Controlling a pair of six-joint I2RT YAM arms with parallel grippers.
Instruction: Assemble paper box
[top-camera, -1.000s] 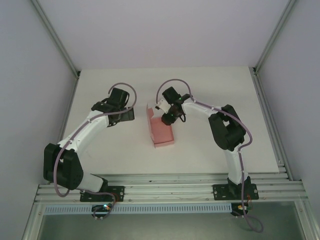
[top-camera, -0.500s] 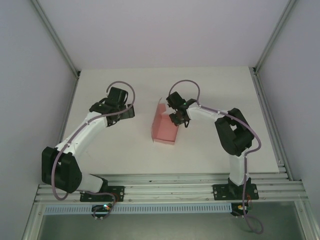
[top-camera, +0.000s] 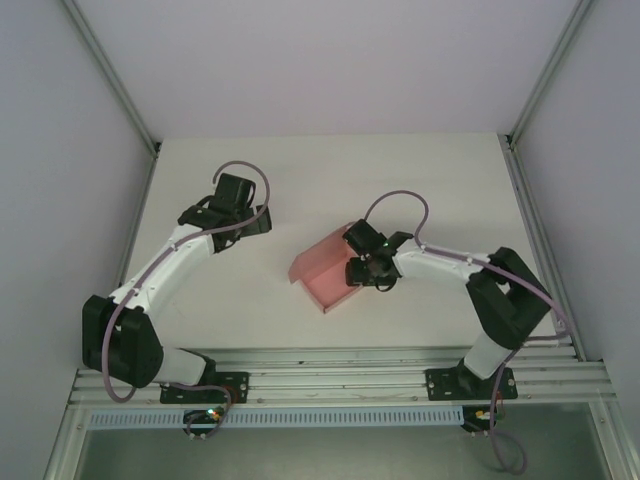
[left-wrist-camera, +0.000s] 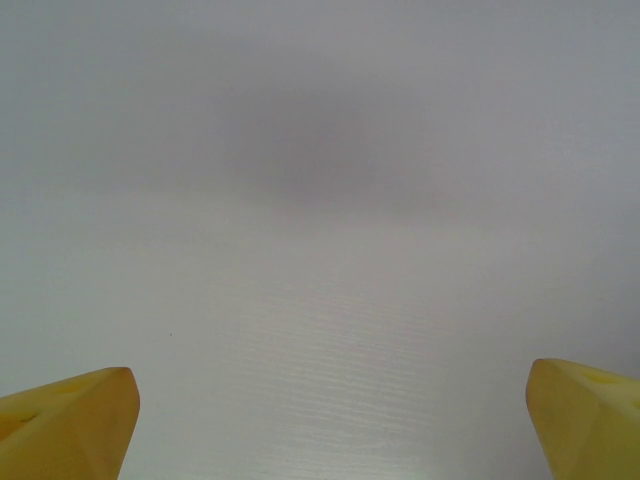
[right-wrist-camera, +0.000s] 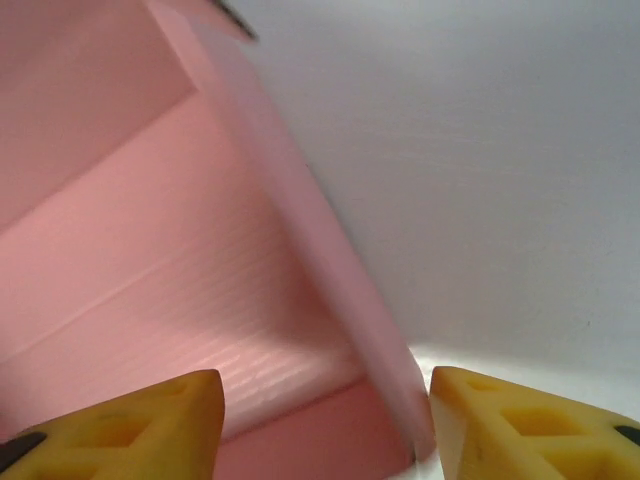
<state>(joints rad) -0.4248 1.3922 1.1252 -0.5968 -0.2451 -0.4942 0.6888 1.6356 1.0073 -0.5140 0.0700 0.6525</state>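
My right gripper (right-wrist-camera: 325, 400) straddles the paper box (top-camera: 325, 272) wall, unclosed — probably to pinch it; left gripper (left-wrist-camera: 330, 400) hangs wide.

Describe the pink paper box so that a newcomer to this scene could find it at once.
Look at the white table seen from above, between the two white-and-black arms. Near its centre lies a salmon-pink, open-topped paper box, with the right arm's jaws straddling one wall. It is the only coloured thing on the table.

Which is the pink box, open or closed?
Open: the box shows its empty pink inside, with one side wall between the open right gripper fingers.
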